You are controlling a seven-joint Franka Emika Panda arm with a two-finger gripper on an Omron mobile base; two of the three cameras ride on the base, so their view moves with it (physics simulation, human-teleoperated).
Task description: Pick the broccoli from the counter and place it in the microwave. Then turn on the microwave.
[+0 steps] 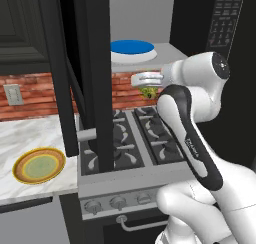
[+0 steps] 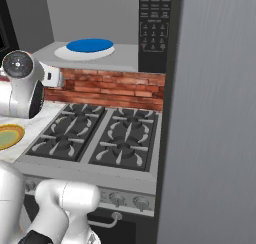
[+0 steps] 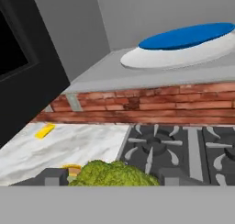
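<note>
Blue plate (image 1: pixel 132 46) inside microwave (image 1: pixel 150 63); gripper (image 1: pixel 148 92) clamps broccoli (image 3: pixel 114 174).

counter (image 1: pixel 30 135): veined marble, smooth | broccoli (image 3: pixel 114 175): lumpy, matt

No words or numbers can be read anywhere except the name FRANKA on the robot's arm. The big black microwave (image 2: pixel 155 28) has a tall button panel (image 2: pixel 155 19) on its right side, with rows of tiny pale marks on the buttons, but they are too small and blurry to read. From the left base view the same panel (image 1: pixel 226 18) shows faint little squares and nothing clearer. The round grey knobs (image 1: pixel 118 203) on the front of the black gas stove (image 2: pixel 100 135) carry no marks that can be made out.
</note>
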